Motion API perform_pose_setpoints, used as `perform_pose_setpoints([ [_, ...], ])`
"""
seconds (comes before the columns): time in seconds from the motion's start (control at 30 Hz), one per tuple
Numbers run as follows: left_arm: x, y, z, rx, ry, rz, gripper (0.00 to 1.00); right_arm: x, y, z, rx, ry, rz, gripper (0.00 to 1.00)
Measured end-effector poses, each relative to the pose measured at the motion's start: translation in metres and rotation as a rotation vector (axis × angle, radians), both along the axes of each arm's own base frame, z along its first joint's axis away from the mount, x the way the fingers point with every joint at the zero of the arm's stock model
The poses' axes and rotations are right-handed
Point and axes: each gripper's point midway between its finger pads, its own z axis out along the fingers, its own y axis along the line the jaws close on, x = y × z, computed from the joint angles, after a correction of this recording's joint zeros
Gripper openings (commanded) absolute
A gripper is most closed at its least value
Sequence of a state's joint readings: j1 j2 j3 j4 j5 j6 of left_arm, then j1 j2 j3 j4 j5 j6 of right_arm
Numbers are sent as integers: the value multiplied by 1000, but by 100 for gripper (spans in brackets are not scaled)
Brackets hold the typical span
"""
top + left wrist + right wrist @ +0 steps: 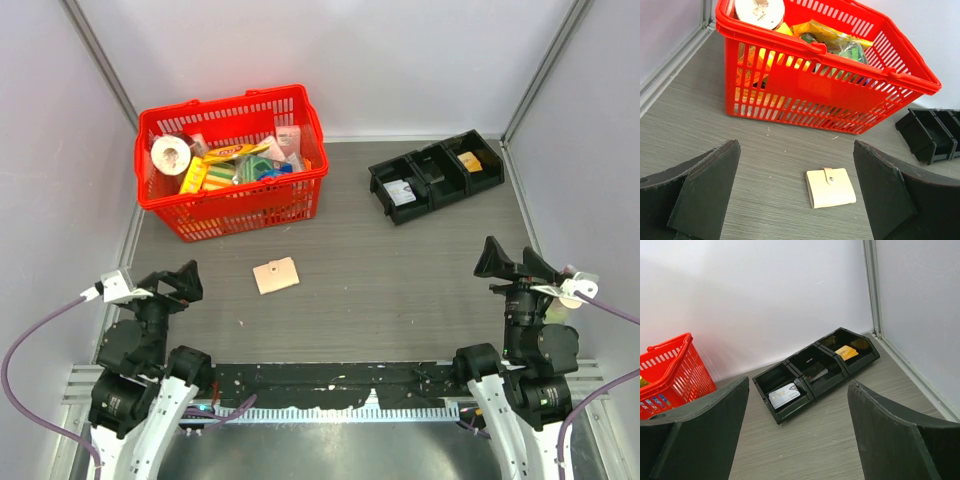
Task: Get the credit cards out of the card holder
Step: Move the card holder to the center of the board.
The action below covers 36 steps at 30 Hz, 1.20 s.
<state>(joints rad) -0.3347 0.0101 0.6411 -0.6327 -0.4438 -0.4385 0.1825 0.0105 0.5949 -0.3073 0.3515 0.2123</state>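
Observation:
The card holder (276, 275) is a small tan wallet lying flat on the grey table, folded shut with its tab snapped over. The credit cards inside it are hidden. In the left wrist view the card holder (830, 187) lies on the table between and just beyond my left fingers, untouched. My left gripper (178, 287) (795, 146) is open and empty, to the left of the holder. Far to the right, my right gripper (513, 262) (798, 383) is open and empty and faces the black tray.
A red basket (225, 103) (815, 47) full of packets and a tape roll stands at the back left, just behind the holder. At the back right a black three-part tray (440, 200) (795, 407) holds a silver card (784, 395), a dark card and a yellow-orange card (846, 352). Walls enclose three sides.

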Motion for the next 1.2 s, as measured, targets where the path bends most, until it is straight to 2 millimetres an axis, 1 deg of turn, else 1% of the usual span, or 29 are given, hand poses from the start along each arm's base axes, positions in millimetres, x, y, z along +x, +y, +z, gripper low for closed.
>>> perform_pose_setpoints([
  [0.17,3,-6,0,1,3,-26,100,0,-1,-1,11,2,-5,84],
  [0.23,9,-12,-3,11,32,-52,100,0,-1,-1,19,1,-3,85],
  [0.3,20,-23,-11,28,96,-91,100,1,0,-1,29,0,2,85],
  [0.4,40,-45,-32,49,230,-170,100,1,3,-1,38,0,16,85],
  [0.53,57,-75,-65,33,405,-278,100,1,6,-2,41,2,33,85],
  [0.67,68,-100,-93,-28,530,-359,100,1,6,-2,45,3,37,85],
  [0.77,71,-113,-116,-74,592,-396,100,2,7,-3,46,5,38,85],
  [0.93,73,-119,-149,-118,626,-389,100,2,9,-4,45,7,50,85],
  [1.17,85,-113,-182,-141,612,-287,100,5,10,-9,39,19,54,84],
  [1.2,86,-111,-187,-143,606,-265,98,5,11,-9,39,21,54,84],
])
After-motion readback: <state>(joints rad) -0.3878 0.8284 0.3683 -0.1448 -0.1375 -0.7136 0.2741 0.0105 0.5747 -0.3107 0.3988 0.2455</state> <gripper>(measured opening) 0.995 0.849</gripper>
